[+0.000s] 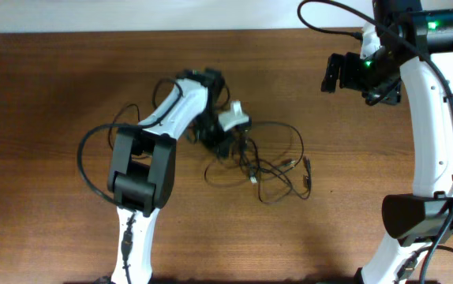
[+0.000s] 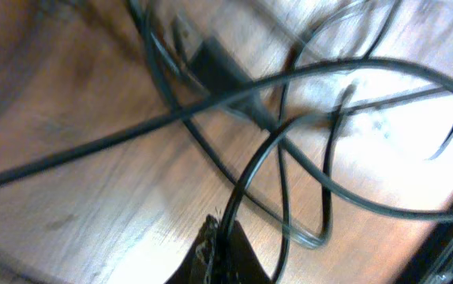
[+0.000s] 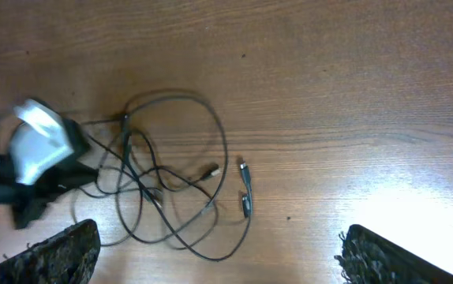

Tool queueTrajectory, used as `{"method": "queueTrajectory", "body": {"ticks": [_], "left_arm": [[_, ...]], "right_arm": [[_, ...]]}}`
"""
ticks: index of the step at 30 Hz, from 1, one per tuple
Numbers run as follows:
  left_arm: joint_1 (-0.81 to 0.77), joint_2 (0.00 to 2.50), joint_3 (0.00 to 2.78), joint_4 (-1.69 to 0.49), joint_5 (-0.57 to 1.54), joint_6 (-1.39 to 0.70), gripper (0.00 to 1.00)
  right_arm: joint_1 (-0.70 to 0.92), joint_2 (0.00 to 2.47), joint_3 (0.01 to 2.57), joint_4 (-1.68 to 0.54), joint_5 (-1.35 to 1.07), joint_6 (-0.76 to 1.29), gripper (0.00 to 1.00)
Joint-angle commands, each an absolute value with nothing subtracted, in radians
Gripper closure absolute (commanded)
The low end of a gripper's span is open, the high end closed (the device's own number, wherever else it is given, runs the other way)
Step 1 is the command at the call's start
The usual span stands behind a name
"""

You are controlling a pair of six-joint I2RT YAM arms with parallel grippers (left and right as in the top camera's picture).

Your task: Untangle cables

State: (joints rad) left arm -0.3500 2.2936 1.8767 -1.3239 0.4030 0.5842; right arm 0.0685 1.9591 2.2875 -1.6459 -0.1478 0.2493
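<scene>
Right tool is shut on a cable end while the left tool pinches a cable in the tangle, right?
No. The right tool is open and holds nothing: the right wrist view shows its fingers wide apart, above the cables and clear of them. The left tool does pinch one of them in the tangle.

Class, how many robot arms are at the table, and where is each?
2. The left arm reaches from the near edge to the cables at mid-table; the right arm stands at the right side, away from them. None looks hidden.
</scene>
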Motion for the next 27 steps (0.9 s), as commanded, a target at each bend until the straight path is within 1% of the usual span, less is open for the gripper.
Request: {"method": "queueTrajectory", "body": {"ticks": [1, 4, 7, 13, 16, 19, 21, 22, 24, 27], "left_arm": [[-0.336, 2.278, 2.252, -1.439, 0.392, 0.463, 1.00], [-0.345, 2.277, 2.607, -1.583, 0.333, 0.457, 1.00], [-0.353, 2.277, 2.843, -1.660, 0.291, 0.416, 1.00], [-0.348, 2.277, 3.137, -1.687, 0.290, 0.281, 1.00], [-0.349, 2.230, 3.139, -1.650, 0.264, 0.261, 1.00], [-0.351, 2.185, 3.139, -1.652, 0.124, 0.273, 1.00], [-0.351, 2.162, 3.138, -1.688, 0.201, 0.453, 1.00], [-0.350, 2.152, 3.132, -1.688, 0.231, 0.476, 1.00], [-0.350, 2.150, 3.129, -1.688, 0.303, 0.542, 1.00], [-0.345, 2.154, 3.115, -1.687, 0.318, 0.550, 1.00]], "right_arm": [[0.065, 1.966, 2.300, -1.645, -0.162, 0.239, 0.01], [0.066, 1.966, 2.300, -1.645, -0.173, 0.239, 0.01], [0.066, 1.966, 2.300, -1.643, -0.179, 0.239, 0.01], [0.066, 1.966, 2.300, -1.628, -0.210, 0.238, 0.01], [0.066, 1.966, 2.300, -1.626, -0.210, 0.234, 0.01], [0.066, 1.966, 2.300, -1.619, -0.229, 0.230, 0.01], [0.066, 1.966, 2.300, -1.607, -0.290, 0.207, 0.01], [0.066, 1.966, 2.300, -1.599, -0.339, 0.188, 0.01], [0.066, 1.966, 2.300, -1.572, -0.538, 0.098, 0.01], [0.066, 1.966, 2.300, -1.528, -0.782, 0.012, 0.01]]}}
